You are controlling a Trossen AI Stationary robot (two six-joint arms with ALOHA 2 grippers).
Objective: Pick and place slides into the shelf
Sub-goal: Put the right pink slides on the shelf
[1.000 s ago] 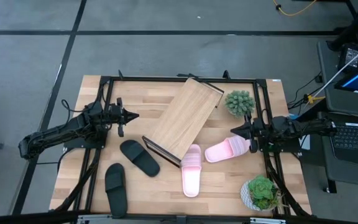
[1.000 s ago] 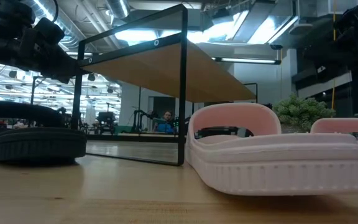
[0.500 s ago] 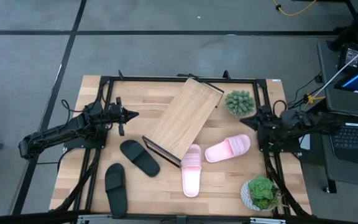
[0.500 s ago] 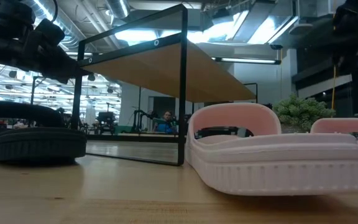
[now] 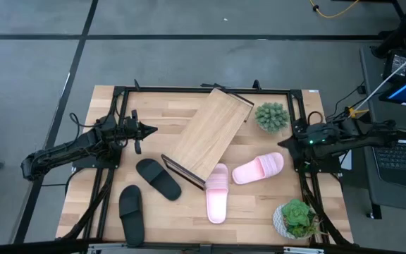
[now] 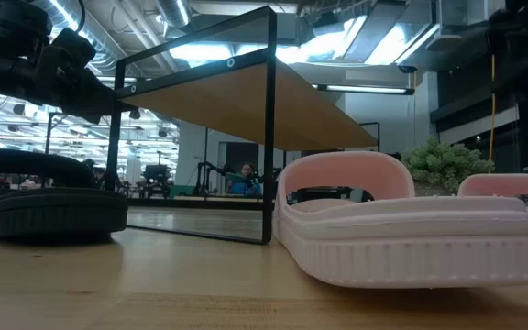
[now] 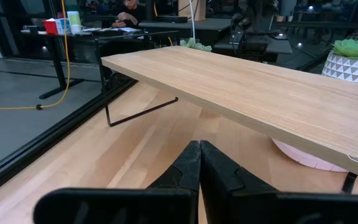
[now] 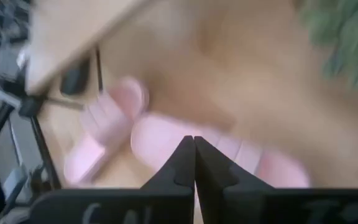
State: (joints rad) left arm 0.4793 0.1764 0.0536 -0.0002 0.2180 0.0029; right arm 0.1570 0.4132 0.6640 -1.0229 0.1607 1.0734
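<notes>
Centrally, the shelf (image 5: 211, 134) slants across the table (image 5: 259, 212), empty. Two black slides (image 5: 158, 178) (image 5: 131, 210) lie off its low end; one pink slide (image 5: 217, 192) touches that end, and another (image 5: 259, 168) lies beside it, just inward of the right gripper (image 5: 283, 143), whose jaws are pressed together, holding nothing. The left gripper (image 5: 151, 130), likewise closed and empty, waits beyond the shelf's other side.

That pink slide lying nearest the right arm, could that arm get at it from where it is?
Probably yes. The right gripper, fingers shut, sits just beside the pink slide, with only bare tabletop between them.
</notes>
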